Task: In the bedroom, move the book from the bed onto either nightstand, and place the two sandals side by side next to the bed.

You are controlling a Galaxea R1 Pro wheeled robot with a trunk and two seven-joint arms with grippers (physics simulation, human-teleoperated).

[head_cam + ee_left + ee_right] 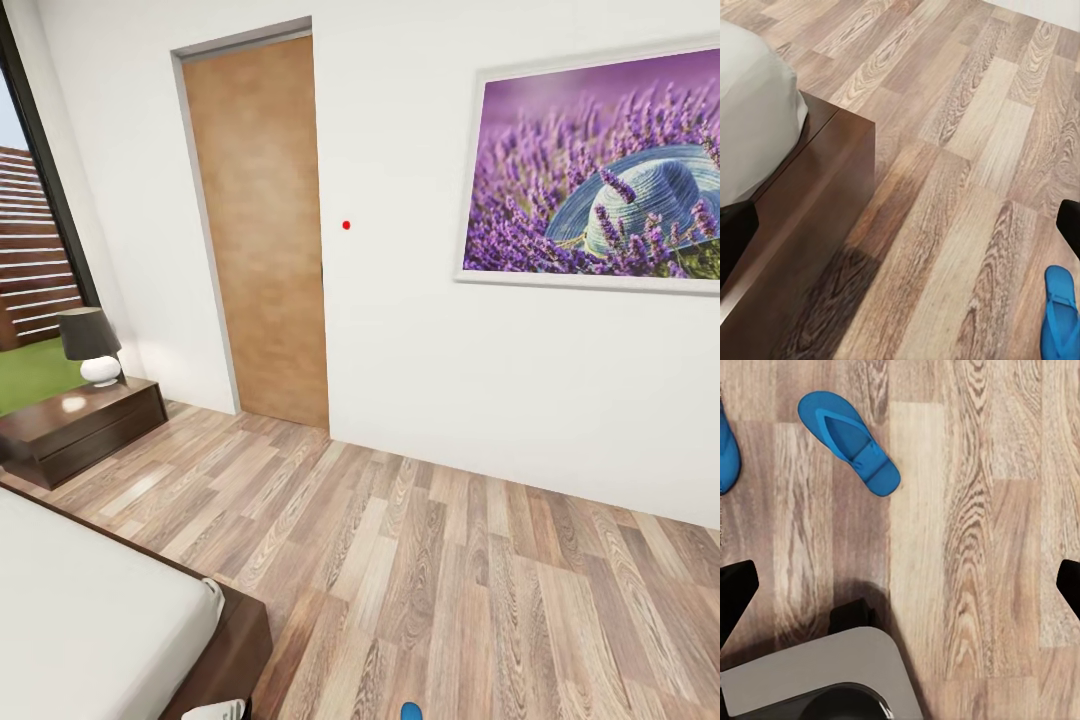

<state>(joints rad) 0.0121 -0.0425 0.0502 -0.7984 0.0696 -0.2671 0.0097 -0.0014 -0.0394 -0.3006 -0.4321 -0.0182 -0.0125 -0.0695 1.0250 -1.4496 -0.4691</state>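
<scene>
Head view: white-walled bedroom, wood-plank floor [450, 560], tan door [262, 230] in the far wall, framed lavender picture [600, 170] to its right, dark-framed window [30, 200] at far left. Nightstand [80, 425] sits below the window near the door, lamp [90, 345] with black shade and white base on its top surface. Bed [90, 620] corner is at lower left: off-white mattress on a dark brown frame. No book on the visible part of the mattress. A blue tip of one sandal [411, 712] pokes in at the bottom edge, on the floor just off the bed corner. Left wrist view: bed frame corner [817, 195] with mattress above it, and one blue sandal [1061, 315] on the floor, apart from the frame. Right wrist view: one full sandal [849, 442] lies flat on the planks, angled; a second sandal [726, 454] is cut off by the frame edge, near it with a gap between. Robot base [817, 675] shows grey below them. Right fingers [735, 592] show as dark tips at opposite edges of the view, spread wide, holding nothing. Left fingers [1071, 225]: dark tips at both edges, wide, nothing between.
</scene>
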